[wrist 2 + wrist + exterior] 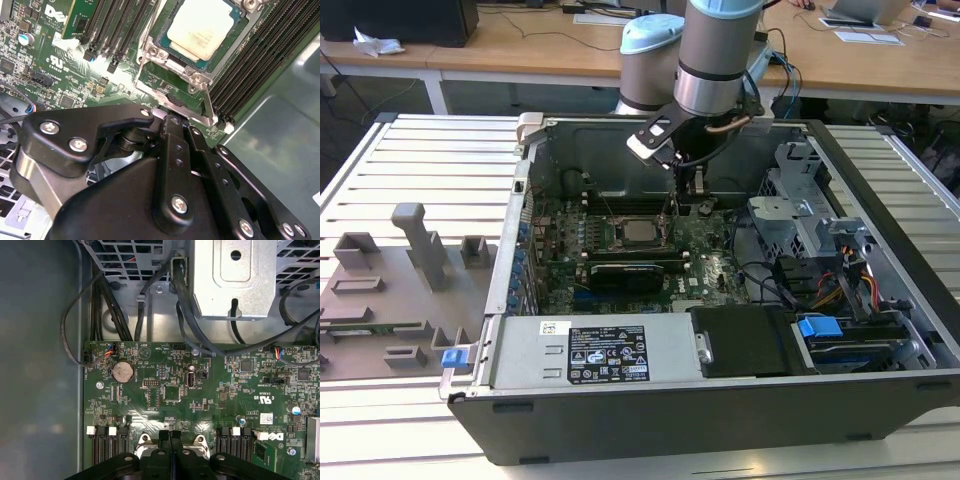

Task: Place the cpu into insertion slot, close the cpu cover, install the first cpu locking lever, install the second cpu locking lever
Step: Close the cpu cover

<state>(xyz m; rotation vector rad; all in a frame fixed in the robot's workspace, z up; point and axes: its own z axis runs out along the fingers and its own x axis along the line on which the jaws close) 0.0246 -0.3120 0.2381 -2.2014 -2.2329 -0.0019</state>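
Black jointed links of the gripper fill the near part of the second wrist view. In the first wrist view the gripper has its two fingertips drawn together, with only a thin seam between them. They sit just at the edge of the socket's metal frame, and I cannot tell whether they touch it. Just past the tips in the second wrist view, the cpu lies flat with its silvery top up. The cpu cover stands raised beside it as a metal frame, and thin lever arms run along the socket's sides. Whether these are latched cannot be told. Long black memory slots flank the socket on both sides. The first wrist view looks the other way across the green motherboard, taking in a round coin battery, black cables and a perforated metal cage beyond the board's edge. The exterior view shows the whole open computer case on a slatted table. There the arm reaches down inside and the gripper is just beside the cpu, which is seated in the insertion slot near the board's middle. A power supply lines the case's near edge. Grey fixtures stand on the table at the exterior view's left.
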